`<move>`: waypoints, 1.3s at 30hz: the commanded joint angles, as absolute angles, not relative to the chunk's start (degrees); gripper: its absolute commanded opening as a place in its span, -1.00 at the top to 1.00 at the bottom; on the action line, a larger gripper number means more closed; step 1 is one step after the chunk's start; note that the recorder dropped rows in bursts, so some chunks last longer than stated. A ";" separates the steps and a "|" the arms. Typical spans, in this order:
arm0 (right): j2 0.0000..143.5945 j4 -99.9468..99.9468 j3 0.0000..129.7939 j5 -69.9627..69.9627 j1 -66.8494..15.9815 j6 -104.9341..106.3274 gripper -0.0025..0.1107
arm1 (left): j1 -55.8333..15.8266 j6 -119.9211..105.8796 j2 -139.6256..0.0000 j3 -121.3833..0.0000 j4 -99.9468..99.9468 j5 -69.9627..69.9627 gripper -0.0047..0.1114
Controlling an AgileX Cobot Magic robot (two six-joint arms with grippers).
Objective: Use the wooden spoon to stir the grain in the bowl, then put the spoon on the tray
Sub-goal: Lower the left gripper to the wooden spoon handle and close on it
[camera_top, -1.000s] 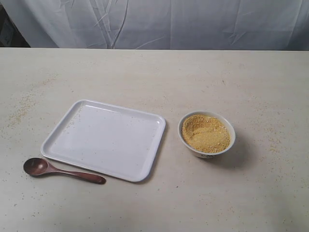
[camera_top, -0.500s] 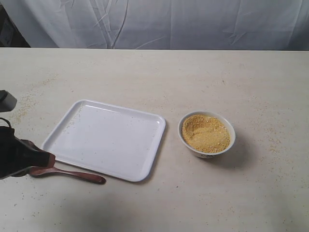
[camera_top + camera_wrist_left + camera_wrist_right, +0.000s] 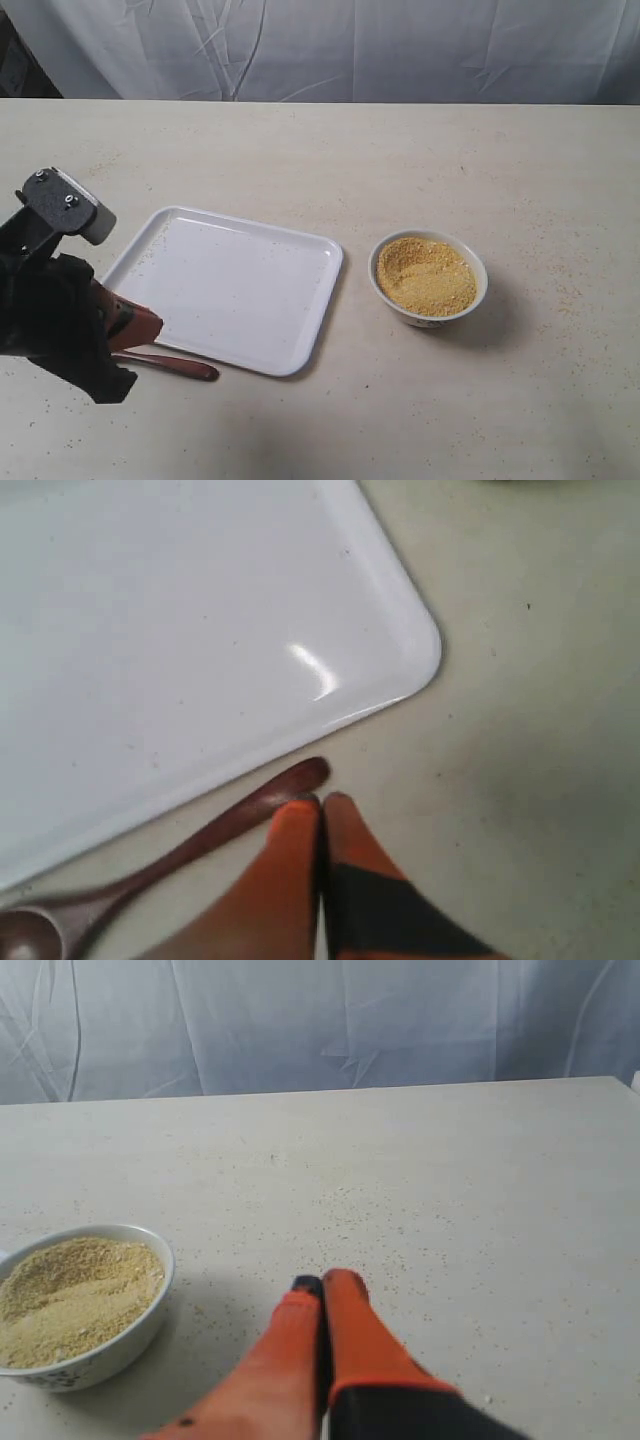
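The wooden spoon (image 3: 182, 366) lies flat on the table along the near edge of the tray (image 3: 225, 285), and my left arm covers its bowl end. My left gripper (image 3: 156, 323) hovers over the spoon, shut and holding nothing. In the left wrist view its tips (image 3: 320, 801) sit just beside the end of the wooden spoon's handle (image 3: 296, 779), by the tray's corner (image 3: 415, 650). The bowl (image 3: 431, 318) of grain (image 3: 425, 275) stands to the right of the tray. My right gripper (image 3: 322, 1282) is shut and empty over bare table, beside the bowl (image 3: 112, 1354) and its grain (image 3: 70, 1295).
Loose grains are scattered on the tabletop, thickest at the far left (image 3: 45, 225) and around the bowl. A white cloth backdrop (image 3: 330, 45) hangs behind the table's far edge. The right gripper does not show in the exterior view.
My left arm has come in from the left edge and moved right and down over the spoon's bowl end. Spoon, tray and bowl have not moved.
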State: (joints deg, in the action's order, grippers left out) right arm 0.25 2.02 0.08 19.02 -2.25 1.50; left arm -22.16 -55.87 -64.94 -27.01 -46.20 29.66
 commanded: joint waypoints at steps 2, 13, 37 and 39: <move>0.00 1.98 0.00 18.69 -2.48 1.46 0.97 | -22.78 -58.76 -65.65 -27.75 -38.49 28.70 0.72; 0.00 1.98 0.00 18.69 -2.48 1.46 0.97 | -22.86 -71.72 -73.63 -27.99 -32.14 27.00 -0.01; 0.00 1.98 0.00 18.69 -2.48 1.46 0.97 | -22.86 -78.63 -83.71 -28.11 -26.55 19.09 -0.01; 0.00 1.98 0.00 18.69 -2.48 1.46 0.97 | -22.86 -78.63 -84.38 -28.11 -25.84 18.50 -0.01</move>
State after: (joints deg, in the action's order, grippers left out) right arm 0.25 2.02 0.08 19.02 -2.25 1.50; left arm -22.30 -78.47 -83.23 -27.68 -26.62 19.67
